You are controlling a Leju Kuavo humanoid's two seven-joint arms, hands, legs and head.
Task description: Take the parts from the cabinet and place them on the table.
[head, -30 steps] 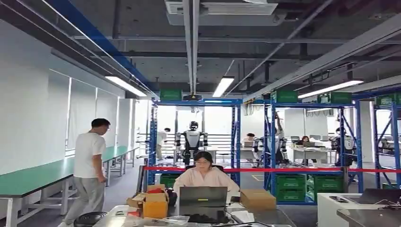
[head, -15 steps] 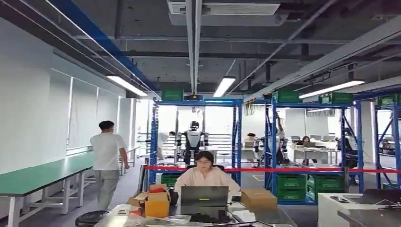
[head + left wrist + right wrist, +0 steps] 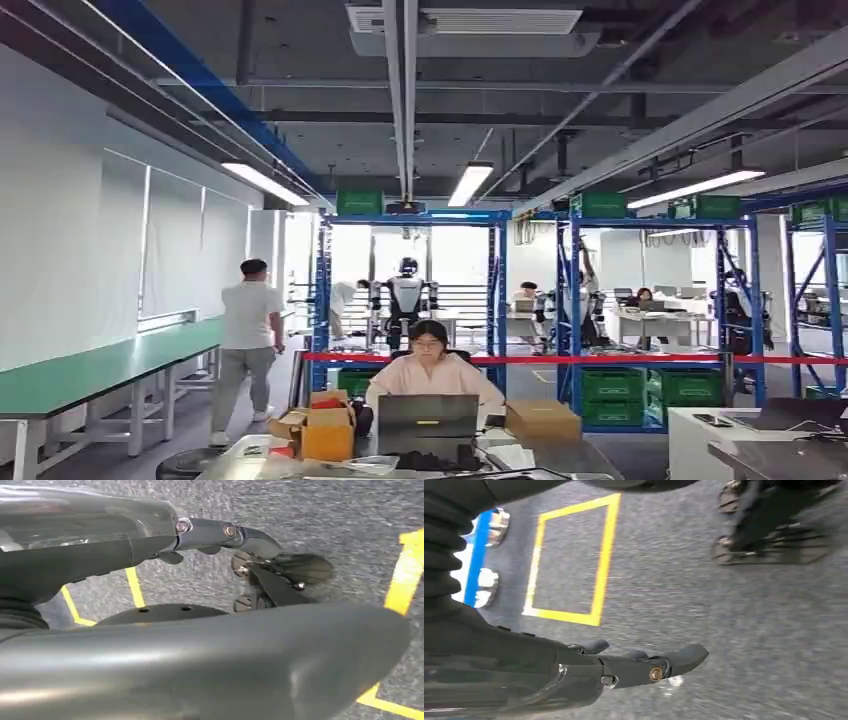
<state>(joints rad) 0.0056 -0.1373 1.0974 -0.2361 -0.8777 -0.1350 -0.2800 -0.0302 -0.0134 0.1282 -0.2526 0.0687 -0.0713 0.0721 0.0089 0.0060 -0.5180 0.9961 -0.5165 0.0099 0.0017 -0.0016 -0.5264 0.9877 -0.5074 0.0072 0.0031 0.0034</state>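
Blue cabinet racks, three across, two robot hands, left and right, both spread and empty.

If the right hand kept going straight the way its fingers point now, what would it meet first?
Probably nothing nearby: the right hand holds nothing, and beyond its fingertips lies the grey floor, though depth is unclear.

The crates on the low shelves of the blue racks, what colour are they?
Green crates; the head view shows them best.
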